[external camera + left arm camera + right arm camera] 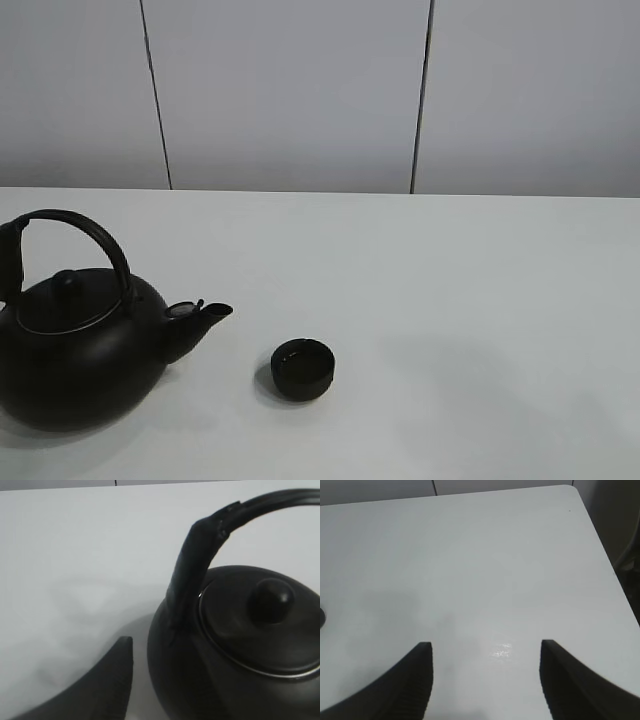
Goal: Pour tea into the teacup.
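A: A bare white table (pixel 450 290) runs back to a pale panelled wall (pixel 290 90).

B: At the left stands the matte-black kettle (pixel 80 355), rounded, arched handle (pixel 200 555), spout (pixel 205 318) aimed right at the teacup (pixel 302 369).

A: The left gripper (pixel 107 680)?

B: Just beside the kettle; one finger shows, but the gripper is part open. It's likely the nearer arm.

A: The right gripper (pixel 485 680)?

B: Parted, holding nothing, over the bare table at the right.

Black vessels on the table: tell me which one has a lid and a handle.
The kettle at the table's left edge: arched handle, knobbed lid, spout aimed at the teacup, which is small, open-topped and handleless.
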Controlling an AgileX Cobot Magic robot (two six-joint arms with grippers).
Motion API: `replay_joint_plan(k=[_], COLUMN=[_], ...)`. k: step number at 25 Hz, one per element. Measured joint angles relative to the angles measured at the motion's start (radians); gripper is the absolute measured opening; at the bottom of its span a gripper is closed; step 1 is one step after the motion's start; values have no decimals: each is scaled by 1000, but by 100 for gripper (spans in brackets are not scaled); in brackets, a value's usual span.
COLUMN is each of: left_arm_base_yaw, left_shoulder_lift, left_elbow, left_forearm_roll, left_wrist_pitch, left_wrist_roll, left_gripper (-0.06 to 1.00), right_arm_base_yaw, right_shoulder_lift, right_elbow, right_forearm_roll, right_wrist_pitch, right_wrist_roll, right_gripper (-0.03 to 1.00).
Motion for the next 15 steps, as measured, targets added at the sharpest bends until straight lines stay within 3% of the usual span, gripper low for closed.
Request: replay_joint_plan(k=[8,15], left_arm_base_yaw=[0,0], left_shoulder_lift=[-76,-80], left_elbow=[2,-14], left_forearm_roll=[-138,-174], left_wrist_pitch=[6,6], left_wrist_roll=[35,94], left_gripper=[27,27], right_arm_base_yaw=[0,0], right_shoulder_lift=[0,0], right_elbow=[0,0], right_forearm_roll=[0,0], right_wrist_pitch=[0,0], right_wrist_roll=[0,0], right_gripper=[43,43])
